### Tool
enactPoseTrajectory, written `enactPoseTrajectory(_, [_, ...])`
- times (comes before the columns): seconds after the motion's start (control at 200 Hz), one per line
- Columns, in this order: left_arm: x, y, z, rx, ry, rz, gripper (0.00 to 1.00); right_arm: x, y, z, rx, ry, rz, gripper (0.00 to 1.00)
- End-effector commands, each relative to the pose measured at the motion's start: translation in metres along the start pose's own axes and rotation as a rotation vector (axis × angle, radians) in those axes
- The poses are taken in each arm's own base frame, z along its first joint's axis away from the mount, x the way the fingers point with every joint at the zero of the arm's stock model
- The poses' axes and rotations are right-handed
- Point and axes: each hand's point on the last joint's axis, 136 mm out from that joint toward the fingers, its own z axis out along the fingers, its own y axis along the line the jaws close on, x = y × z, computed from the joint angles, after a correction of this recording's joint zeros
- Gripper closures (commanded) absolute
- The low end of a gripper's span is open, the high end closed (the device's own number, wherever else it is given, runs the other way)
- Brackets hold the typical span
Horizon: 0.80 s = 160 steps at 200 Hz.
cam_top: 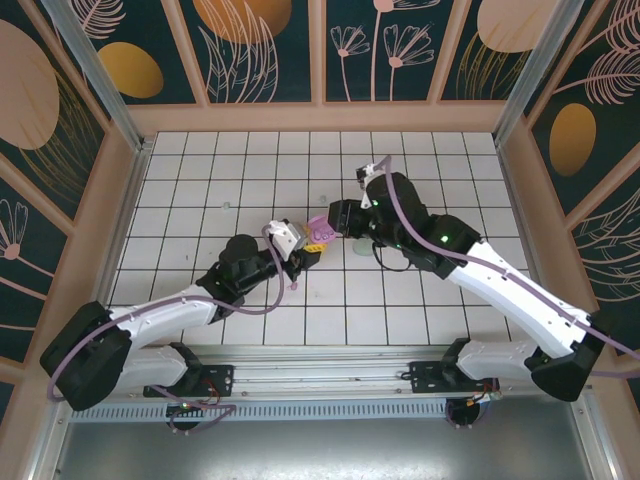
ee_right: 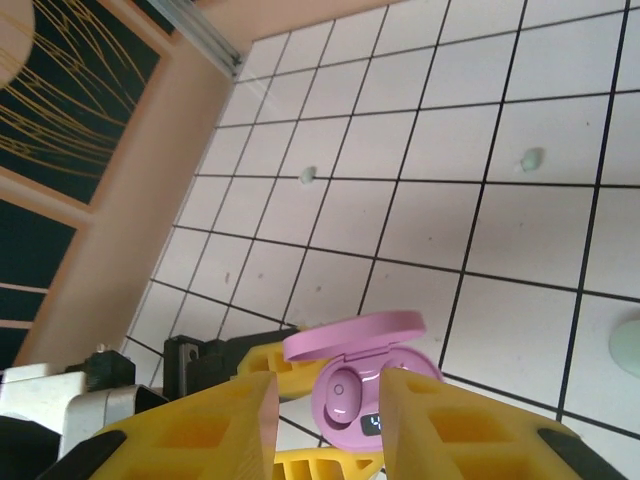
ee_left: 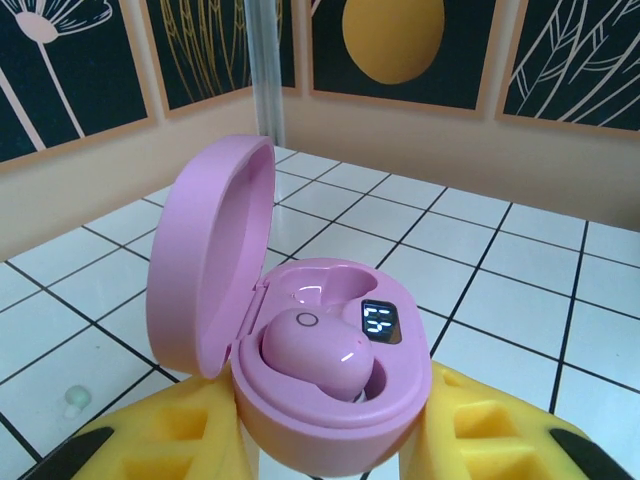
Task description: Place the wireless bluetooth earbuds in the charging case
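One pink case (ee_left: 205, 250), two pink earbuds, two mint earbuds (ee_right: 308, 175) (ee_right: 530, 158).

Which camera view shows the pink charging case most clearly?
The left wrist view: the pink charging case is close, lid open, a pink earbud seated beside a lit display. The right wrist view shows it smaller; the top view, a small pink patch.
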Motion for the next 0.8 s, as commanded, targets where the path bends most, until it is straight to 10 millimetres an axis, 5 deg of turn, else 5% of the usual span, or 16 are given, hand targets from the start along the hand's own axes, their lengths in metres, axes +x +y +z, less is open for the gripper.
enactPoseTrajectory(0.0, [0.0, 0.001, -0.012, 0.021, -0.009, -0.041, 0.95, -0.005, -0.004, -0.003, -0.015, -0.022, 0.03, 0.68])
enactPoseTrajectory(0.21, [-0.011, 0.014, -0.042, -0.029, -0.063, -0.069, 0.96, 0.015, -0.038, 0.012, 0.006, 0.041, 0.127, 0.68])
enactPoseTrajectory(0.475, [-0.006, 0.027, -0.076, -0.171, -0.01, -0.026, 0.95, 0.073, -0.073, 0.07, 0.015, 0.224, 0.265, 0.71])
enactPoseTrajectory(0.636, [-0.012, 0.028, -0.097, -0.226, -0.044, -0.027, 0.95, 0.115, -0.081, 0.105, 0.033, 0.326, 0.288, 0.75])
enactPoseTrajectory(0.796, [-0.021, 0.029, -0.111, -0.254, -0.084, -0.032, 0.95, 0.155, -0.067, 0.133, -0.001, 0.431, 0.306, 0.78])
